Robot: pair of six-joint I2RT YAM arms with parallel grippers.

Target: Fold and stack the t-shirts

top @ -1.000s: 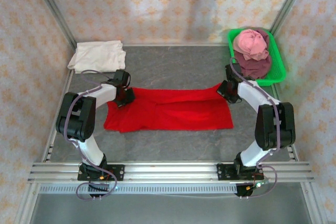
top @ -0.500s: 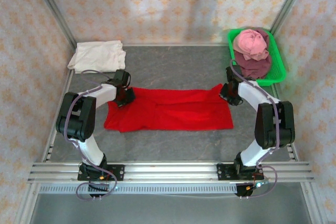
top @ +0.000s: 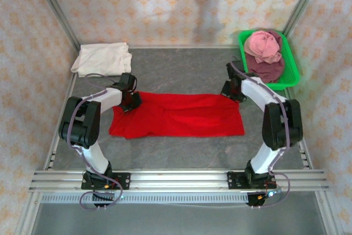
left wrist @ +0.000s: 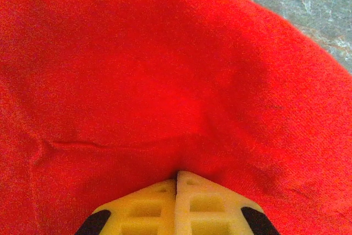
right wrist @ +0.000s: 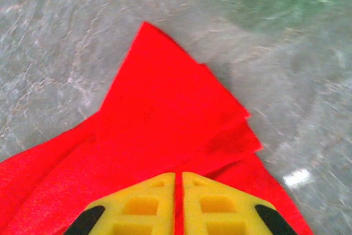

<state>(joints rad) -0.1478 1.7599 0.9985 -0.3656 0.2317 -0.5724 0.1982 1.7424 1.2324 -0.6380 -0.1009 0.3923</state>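
Note:
A bright red t-shirt (top: 176, 115) lies spread flat across the middle of the table. My left gripper (top: 132, 103) sits at its far left corner. In the left wrist view the yellow fingers (left wrist: 177, 173) are pressed together, with red cloth (left wrist: 165, 70) puckered at their tips. My right gripper (top: 226, 92) is at the far right corner. There the fingers (right wrist: 179, 174) are nearly shut above the red cloth (right wrist: 165, 114), with none of it between them, and a folded sleeve point lies just ahead. A folded cream-white t-shirt (top: 103, 59) lies at the back left.
A green plastic tray (top: 291, 72) at the back right holds a crumpled pink t-shirt (top: 262, 45) on top of a dull maroon one (top: 267, 70). Patterned walls and metal rails enclose the grey table (top: 181, 72). Bare grey surface lies behind and in front of the red shirt.
My right gripper has shifted left and slightly away from the tray along the shirt's far edge, and the raised right corner now lies lower. The left arm has not moved.

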